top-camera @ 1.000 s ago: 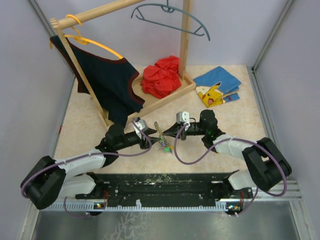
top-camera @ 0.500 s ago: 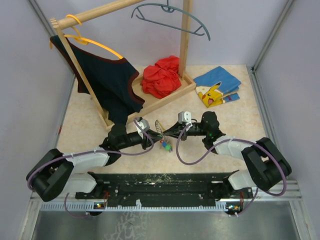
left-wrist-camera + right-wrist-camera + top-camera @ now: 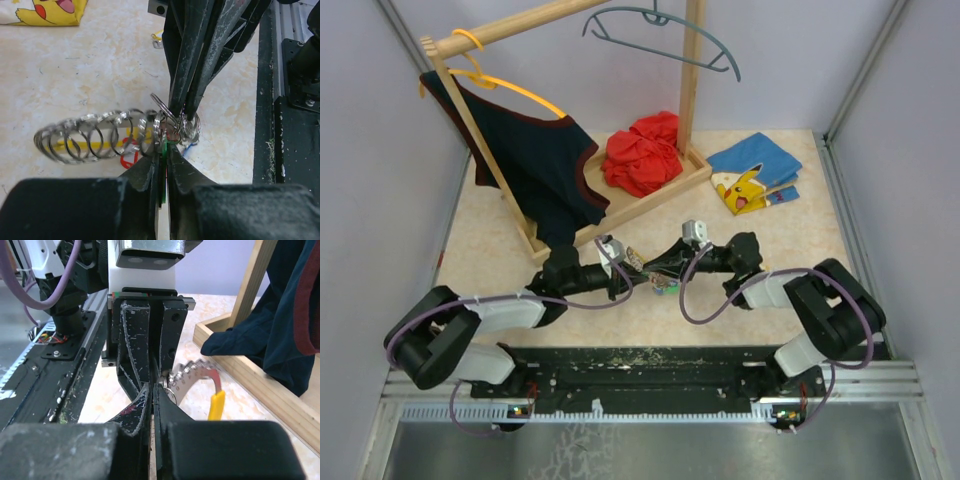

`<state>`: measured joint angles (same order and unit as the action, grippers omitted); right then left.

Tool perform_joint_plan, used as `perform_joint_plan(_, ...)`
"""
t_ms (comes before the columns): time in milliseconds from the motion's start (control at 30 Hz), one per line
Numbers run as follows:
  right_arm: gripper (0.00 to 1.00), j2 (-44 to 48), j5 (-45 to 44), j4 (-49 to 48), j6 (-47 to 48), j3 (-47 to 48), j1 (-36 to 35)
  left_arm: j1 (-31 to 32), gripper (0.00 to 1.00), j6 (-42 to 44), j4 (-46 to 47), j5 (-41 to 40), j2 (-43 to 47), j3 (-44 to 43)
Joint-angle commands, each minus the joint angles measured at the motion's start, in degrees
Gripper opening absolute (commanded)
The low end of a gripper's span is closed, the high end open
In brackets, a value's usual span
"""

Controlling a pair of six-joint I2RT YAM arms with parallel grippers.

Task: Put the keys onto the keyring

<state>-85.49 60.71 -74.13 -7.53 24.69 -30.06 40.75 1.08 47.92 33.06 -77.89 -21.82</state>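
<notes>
In the left wrist view, my left gripper [image 3: 162, 150] is shut on the green tag [image 3: 163, 167] of one of the keys. Straight opposite, my right gripper [image 3: 181, 107] comes down from above, shut on a small silvery ring of the keyring [image 3: 95, 135], whose row of rings stretches left over a yellow curved piece [image 3: 75, 146]. Red [image 3: 129, 160] and blue [image 3: 187, 148] tags hang below. From above, the left gripper [image 3: 632, 275] and right gripper [image 3: 655, 272] meet tip to tip over the bunch of keys [image 3: 666, 285]. The right wrist view shows my right gripper [image 3: 154, 387] shut beside the keyring [image 3: 200, 375].
A wooden clothes rack [image 3: 690, 90] stands behind, with a dark top [image 3: 545, 165] on an orange hanger, a teal hanger [image 3: 660, 35] and a red cloth [image 3: 642, 152] on its base. A blue and yellow cloth [image 3: 755, 175] lies far right. A small yellow piece [image 3: 157, 37] lies alone.
My left gripper has moved right to meet the right gripper and has closed on the green tag. Both grippers and the bunch have shifted slightly.
</notes>
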Motion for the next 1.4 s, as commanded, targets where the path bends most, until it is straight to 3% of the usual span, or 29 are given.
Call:
perform_joint_plan(0,0.0,-2.21,1.45,-16.87,-7.17,0.86,0.36,-0.15,0.14,-0.96,2.95,-0.03,-0.42,-0.49)
perform_joint_plan(167,0.0,-4.37,1.41,-17.54,-7.9,1.05,0.8,-0.19,0.37,-1.48,5.99,-1.67,2.12,1.44)
perform_joint_plan(267,0.0,-4.94,1.17,-17.21,-8.25,0.9,1.68,-0.37,0.44,-1.7,6.52,-2.59,4.64,3.86)
perform_joint_plan(533,0.0,-7.05,1.58,-17.03,-8.7,1.28,2.2,-3.29,0.45,-5.78,15.43,-0.38,9.14,10.48)
perform_joint_plan(1033,0.0,-8.02,2.29,-18.2,-10.04,1.86,2.2,-5.04,0.4,-8.93,33.91,9.23,-2.08,7.45)
perform_joint_plan(1367,0.0,-7.8,3.25,-18.53,-10.55,2.03,2.2,-5.14,0.38,-9.0,34.03,11.66,-5.79,5.01)
